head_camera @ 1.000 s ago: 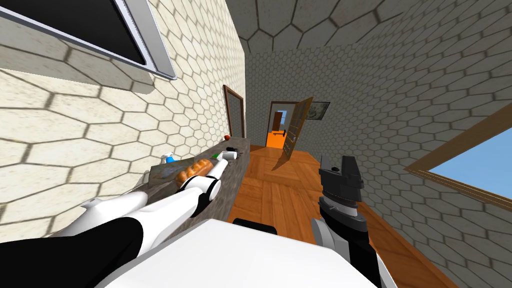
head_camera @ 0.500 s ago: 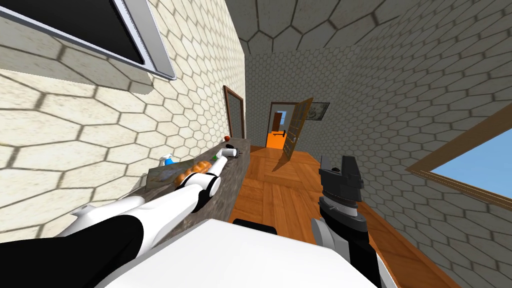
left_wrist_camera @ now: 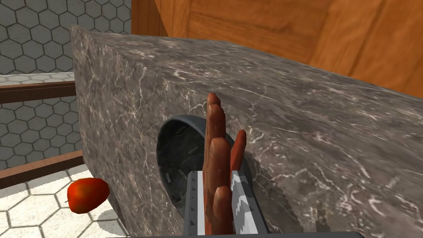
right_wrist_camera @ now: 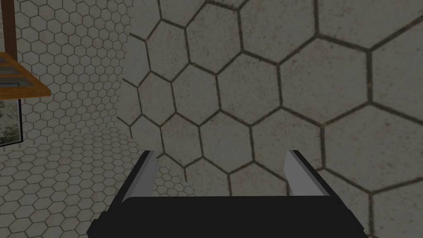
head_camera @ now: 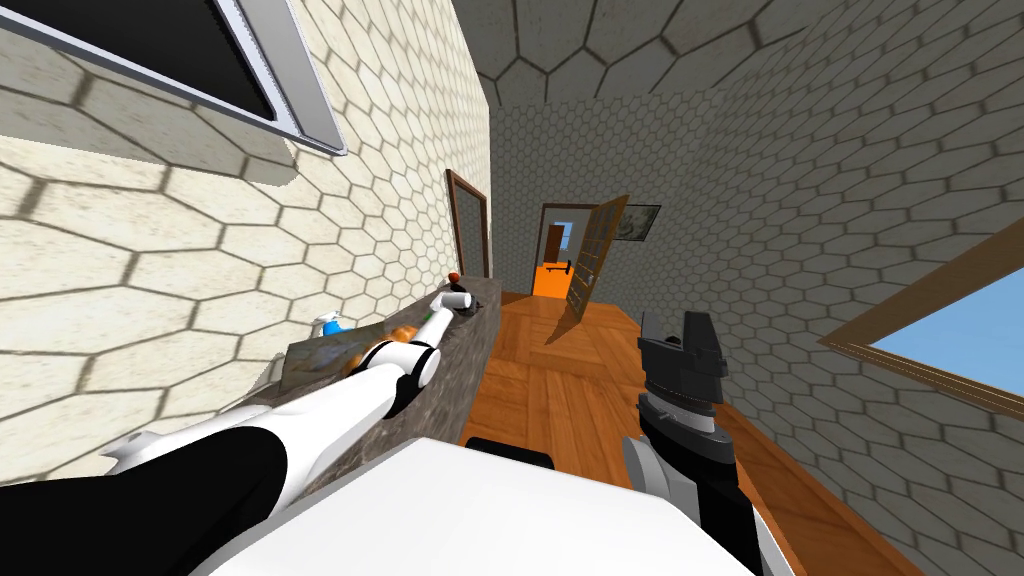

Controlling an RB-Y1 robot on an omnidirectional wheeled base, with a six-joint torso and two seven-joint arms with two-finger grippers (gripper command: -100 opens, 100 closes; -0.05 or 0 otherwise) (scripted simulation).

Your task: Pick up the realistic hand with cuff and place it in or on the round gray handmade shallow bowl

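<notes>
My left gripper (left_wrist_camera: 215,177) is shut on the brown realistic hand (left_wrist_camera: 217,157), whose fingers point out past the blades. Just beyond it a round dark grey shallow bowl (left_wrist_camera: 177,155) lies on the dark marble counter (left_wrist_camera: 314,124); the hand's fingertips hang over the bowl's rim. In the head view the left arm stretches along the counter (head_camera: 472,340) with the gripper (head_camera: 460,302) near its far end. My right gripper (right_wrist_camera: 221,159) is open with nothing between its fingers, and in the head view it is raised (head_camera: 678,340) over the wooden floor.
A red apple (left_wrist_camera: 87,195) lies by the wall past the bowl, also at the counter's far end (head_camera: 454,276). A blue bottle (head_camera: 330,324) and an orange loaf (head_camera: 402,332) sit on the counter beside my forearm. An open wooden door (head_camera: 592,262) stands down the hallway.
My left arm has reached farther along the counter toward its far end, carrying the hand with it. The right arm has not moved.
</notes>
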